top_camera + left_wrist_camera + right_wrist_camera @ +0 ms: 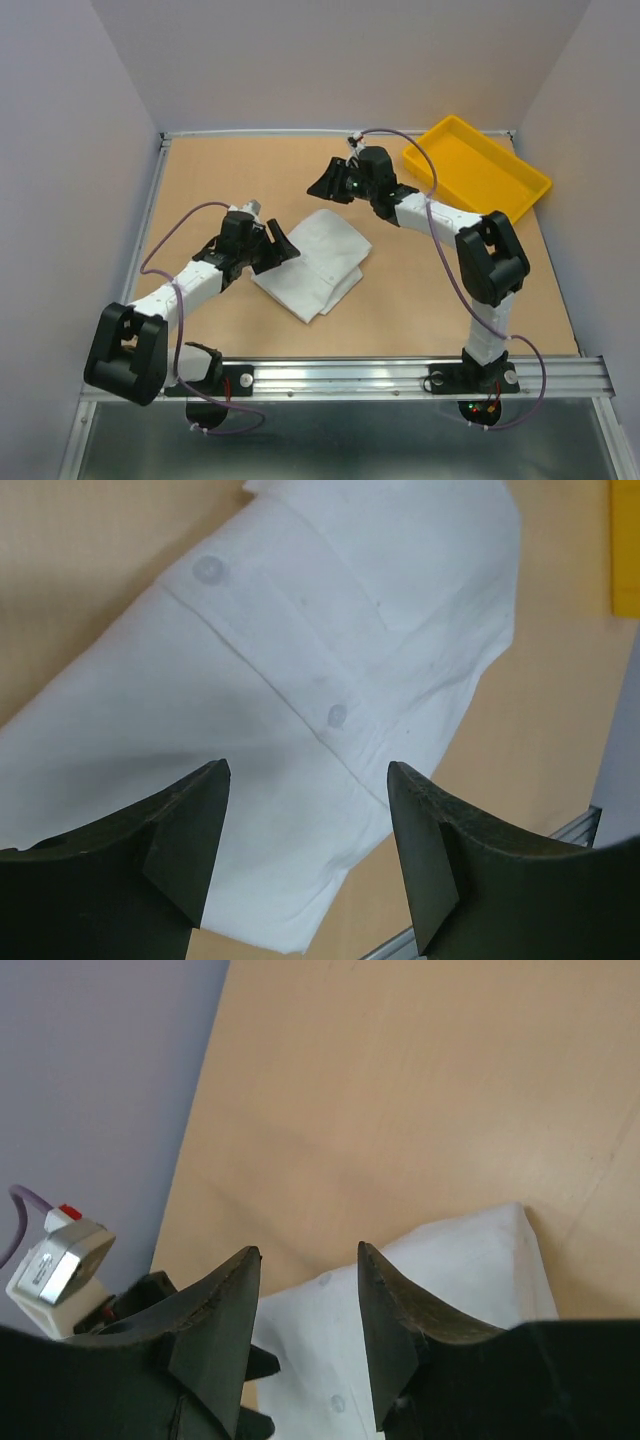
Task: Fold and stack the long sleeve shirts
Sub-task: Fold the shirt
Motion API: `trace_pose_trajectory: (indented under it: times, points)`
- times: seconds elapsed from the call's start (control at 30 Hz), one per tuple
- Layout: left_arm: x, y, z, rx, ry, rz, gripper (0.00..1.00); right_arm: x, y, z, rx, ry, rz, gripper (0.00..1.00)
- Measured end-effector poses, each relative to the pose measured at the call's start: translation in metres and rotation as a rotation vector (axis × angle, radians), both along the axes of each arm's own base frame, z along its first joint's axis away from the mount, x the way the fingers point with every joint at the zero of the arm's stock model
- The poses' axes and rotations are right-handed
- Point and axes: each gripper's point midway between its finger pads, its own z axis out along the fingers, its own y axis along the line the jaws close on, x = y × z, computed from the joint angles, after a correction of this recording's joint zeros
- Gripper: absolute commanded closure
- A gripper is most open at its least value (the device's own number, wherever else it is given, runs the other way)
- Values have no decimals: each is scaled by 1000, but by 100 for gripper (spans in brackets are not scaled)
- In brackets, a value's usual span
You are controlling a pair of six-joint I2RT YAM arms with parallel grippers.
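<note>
The folded white shirt (312, 262) looks thin, limp and light, best pinched at a layered edge; left gripper (308, 780) and right gripper (310, 1250) both gape empty.

bright, even light with soft shadows and little glare.

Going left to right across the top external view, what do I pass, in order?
left arm's black joint → folded white shirt → yellow tray
</note>
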Motion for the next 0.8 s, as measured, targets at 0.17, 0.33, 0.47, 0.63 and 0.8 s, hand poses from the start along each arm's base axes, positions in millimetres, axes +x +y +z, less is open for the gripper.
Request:
trace_pose_trajectory:
  times: [0.17,0.33,0.47,0.63,0.8]
  points:
    - [-20,-9,-37,2,98,-64,25,13,13,-71,9,134,-19,51]
    - [-39,-4,-61,-10,166,-55,25,16,12,-123,-17,215,-41,51]
    - [-39,-5,-60,-34,161,-48,25,21,3,-141,-25,230,-60,51]
    - [-40,-4,-59,-36,157,-45,24,36,-20,-143,-23,216,-91,51]
    - [-48,-6,-52,-5,149,-92,22,35,-41,-130,-40,196,-99,50]
